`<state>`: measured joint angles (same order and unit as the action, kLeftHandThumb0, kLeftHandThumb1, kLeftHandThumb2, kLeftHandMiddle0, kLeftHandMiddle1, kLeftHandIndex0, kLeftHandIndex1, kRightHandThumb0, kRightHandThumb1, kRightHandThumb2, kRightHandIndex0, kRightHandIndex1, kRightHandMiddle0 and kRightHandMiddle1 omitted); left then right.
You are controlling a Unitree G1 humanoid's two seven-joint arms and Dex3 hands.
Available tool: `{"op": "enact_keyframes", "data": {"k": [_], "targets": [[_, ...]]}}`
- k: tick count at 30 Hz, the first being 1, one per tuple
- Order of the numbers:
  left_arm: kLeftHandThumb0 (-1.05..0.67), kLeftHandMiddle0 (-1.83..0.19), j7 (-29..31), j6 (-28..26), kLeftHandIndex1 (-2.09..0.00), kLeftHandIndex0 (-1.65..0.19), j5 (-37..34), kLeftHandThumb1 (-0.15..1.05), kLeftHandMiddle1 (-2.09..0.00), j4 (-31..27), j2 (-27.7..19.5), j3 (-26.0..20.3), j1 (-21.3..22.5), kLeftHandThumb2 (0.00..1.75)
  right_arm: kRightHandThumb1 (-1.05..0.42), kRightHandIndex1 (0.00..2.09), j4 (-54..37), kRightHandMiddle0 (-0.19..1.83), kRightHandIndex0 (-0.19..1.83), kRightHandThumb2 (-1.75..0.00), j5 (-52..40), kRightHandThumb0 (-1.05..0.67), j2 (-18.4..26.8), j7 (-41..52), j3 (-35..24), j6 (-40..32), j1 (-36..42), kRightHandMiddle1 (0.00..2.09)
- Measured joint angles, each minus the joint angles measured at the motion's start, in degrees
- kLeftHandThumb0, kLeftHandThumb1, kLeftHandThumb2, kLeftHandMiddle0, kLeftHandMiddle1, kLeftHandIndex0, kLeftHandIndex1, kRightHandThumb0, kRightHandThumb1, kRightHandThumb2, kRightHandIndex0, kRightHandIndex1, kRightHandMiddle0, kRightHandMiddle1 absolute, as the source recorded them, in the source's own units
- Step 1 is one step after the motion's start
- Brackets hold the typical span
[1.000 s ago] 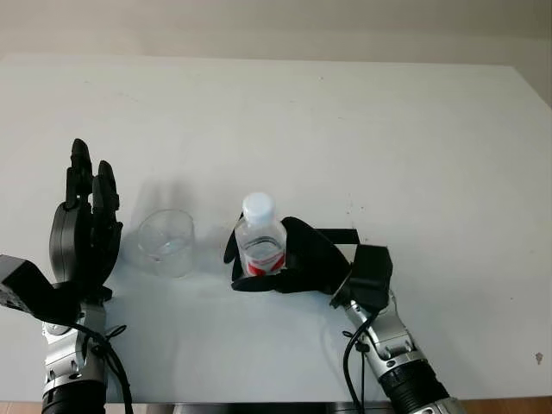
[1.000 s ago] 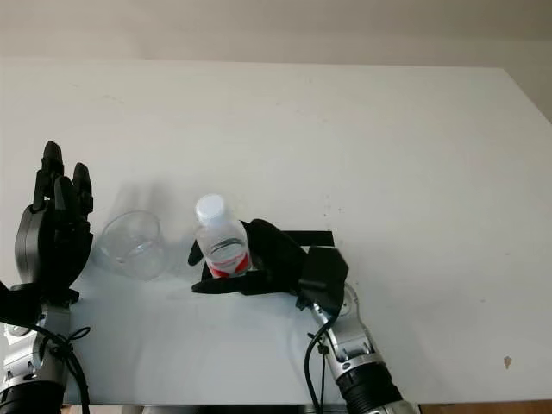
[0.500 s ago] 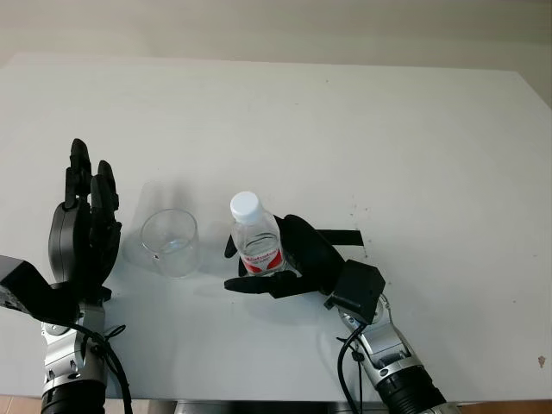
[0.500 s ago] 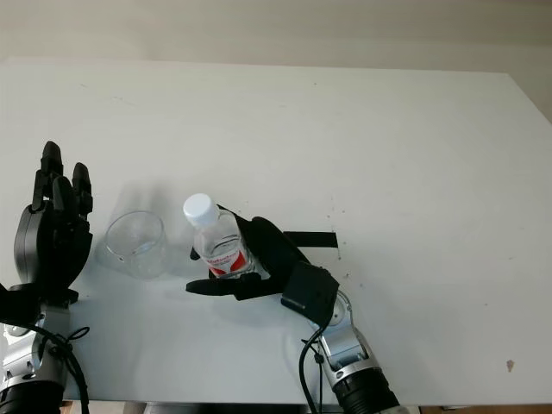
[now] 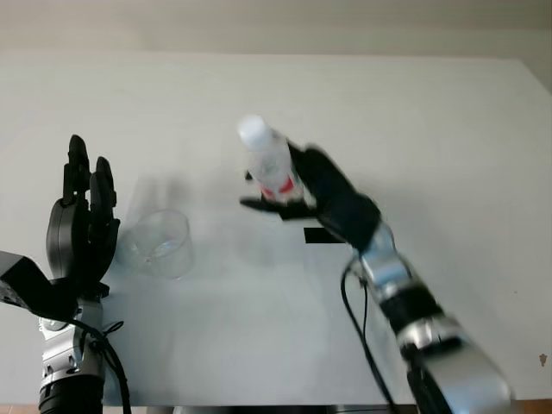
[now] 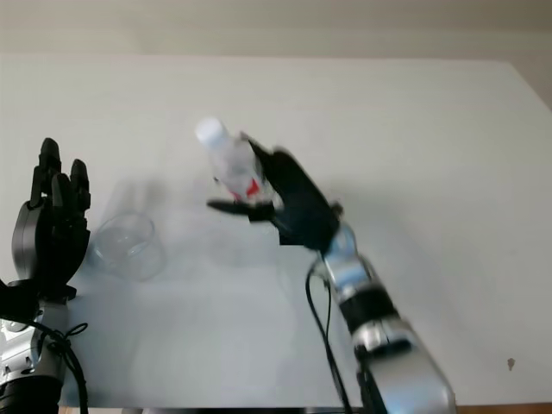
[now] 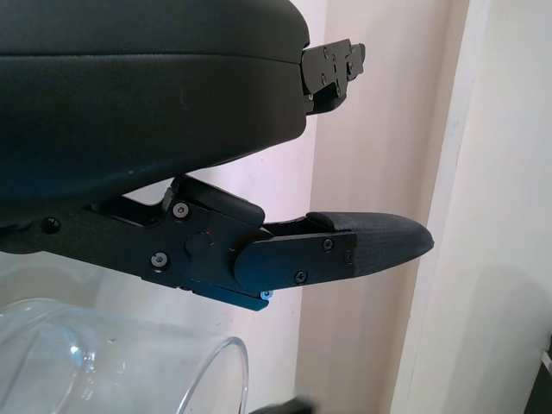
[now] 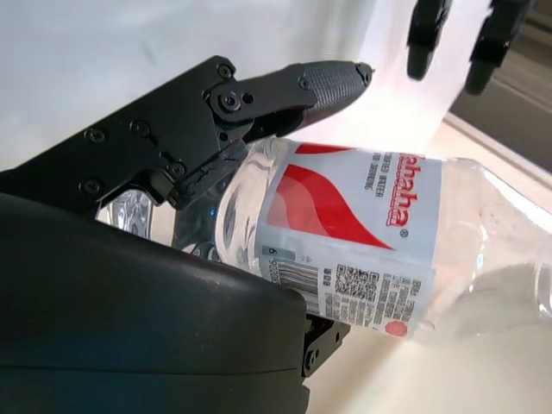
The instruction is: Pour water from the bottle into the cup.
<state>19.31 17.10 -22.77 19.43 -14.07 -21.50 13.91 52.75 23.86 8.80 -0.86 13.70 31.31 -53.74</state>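
A: Right hand (image 5: 302, 185) first. State?

B: Fingers are clamped on the bottle (image 5: 266, 164), which is held up off the white table (image 5: 431, 129), tilted with its cap toward the far left.

A: Bottle looks?

B: Clear plastic, white cap seen still on. A red-and-white label with a barcode is wrapped round the middle (image 8: 354, 233). Water can be seen inside in the right wrist view.

A: Cup?

B: A clear plastic cup (image 5: 159, 243) is seen standing upright on the table, nearer the robot and to the left of the raised bottle, well apart from it. Whether anything is in it cannot be told.

A: Left hand?

B: Left hand (image 5: 82, 224) is open, raised with fingers pointing forward, just beside the cup on its left; contact cannot be confirmed. The cup rim (image 7: 129, 362) is seen close under the fingers in the left wrist view.
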Motion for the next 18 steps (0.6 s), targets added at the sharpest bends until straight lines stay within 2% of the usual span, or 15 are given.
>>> {"op": "enact_keyframes", "data": {"k": [3, 9, 14, 18], "targets": [[-0.78, 0.17, -0.3, 0.0, -0.03, 0.17, 0.0, 1.05, -0.05, -0.4, 0.1, 0.0, 0.1, 0.48, -1.05, 2.09, 5.6, 0.77, 1.12, -0.31, 5.5, -0.39, 0.1, -5.5, 3.4, 1.2, -5.3, 2.09], [-0.79, 0.19, -0.6, 0.0, -0.03, 0.18, 0.0, 1.05, -0.04, -0.6, 0.1, 0.0, 0.1, 0.48, -1.05, 2.09, 12.6, 0.78, 1.13, -0.23, 16.2, -0.40, 0.3, -16.7, 11.3, 2.1, -11.1, 2.09], [-0.78, 0.19, -0.8, 0.0, -0.02, 0.19, 0.0, 1.05, -0.04, -0.6, 0.1, 0.0, 0.1, 0.48, -1.05, 2.09, 15.8, 0.79, 1.12, -0.24, 25.5, -0.45, 1.0, -28.3, 18.8, 2.6, -14.8, 2.09], [-0.78, 0.19, -0.8, 0.0, -0.01, 0.19, 0.0, 1.05, -0.02, -0.6, 0.2, 0.0, 0.1, 0.48, -1.05, 2.09, 17.3, 0.80, 1.14, -0.22, 30.5, -0.47, 1.1, -34.3, 23.6, 1.4, -17.6, 2.09]]}}
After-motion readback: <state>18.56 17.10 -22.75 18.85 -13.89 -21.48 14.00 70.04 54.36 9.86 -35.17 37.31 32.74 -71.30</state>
